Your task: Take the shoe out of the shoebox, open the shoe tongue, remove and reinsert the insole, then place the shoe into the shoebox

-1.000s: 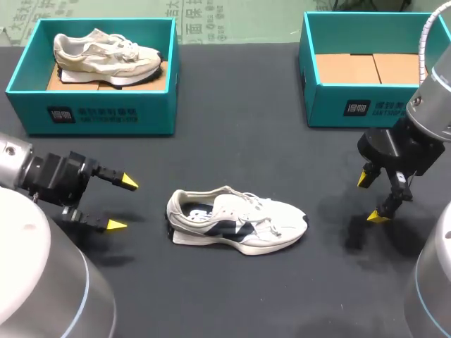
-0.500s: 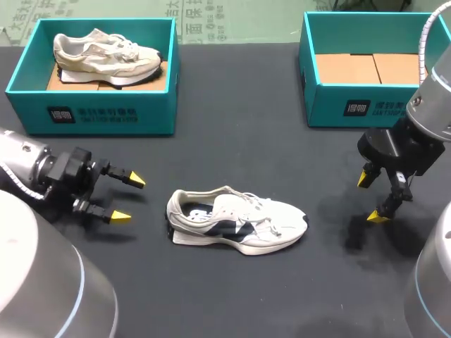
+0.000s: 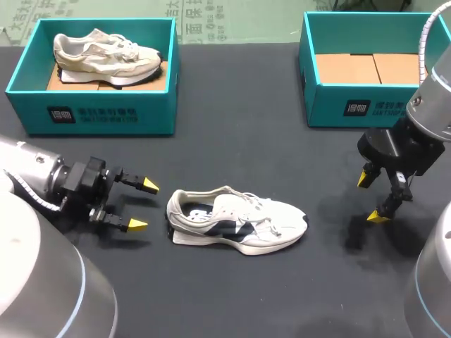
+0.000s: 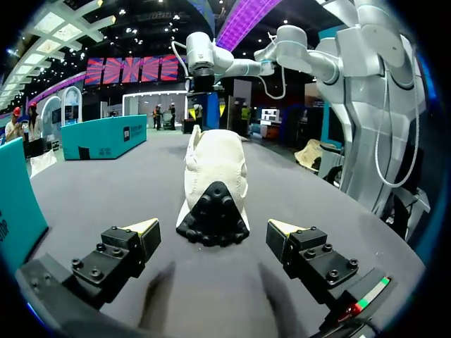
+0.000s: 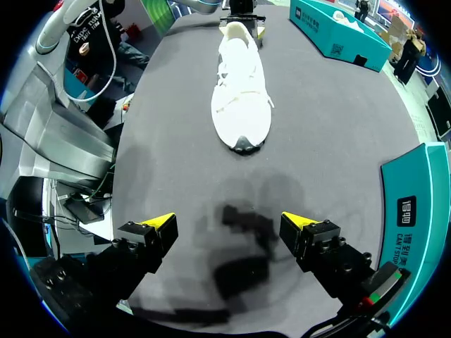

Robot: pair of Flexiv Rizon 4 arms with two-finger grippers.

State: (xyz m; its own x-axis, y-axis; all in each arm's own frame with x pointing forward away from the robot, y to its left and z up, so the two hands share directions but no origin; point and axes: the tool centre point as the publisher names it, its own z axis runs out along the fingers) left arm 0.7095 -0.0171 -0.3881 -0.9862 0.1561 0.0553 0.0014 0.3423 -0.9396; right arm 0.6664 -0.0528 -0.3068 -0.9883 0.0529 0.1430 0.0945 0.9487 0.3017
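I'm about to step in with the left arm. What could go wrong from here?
1. The shoe lies loose on the table; the open left gripper at its heel could shove it instead of gripping it.
2. The open right gripper hangs well off the toe, so nothing steadies the shoe.
3. The left box already holds another shoe; the empty right box seems the safer target.

The left gripper is carried toward the heel of the white shoe, its arm being extended further in from the left side. The gap between its yellow tips and the heel is reduced from well apart to near. The heel is now framed just ahead of the spread fingers, untouched.
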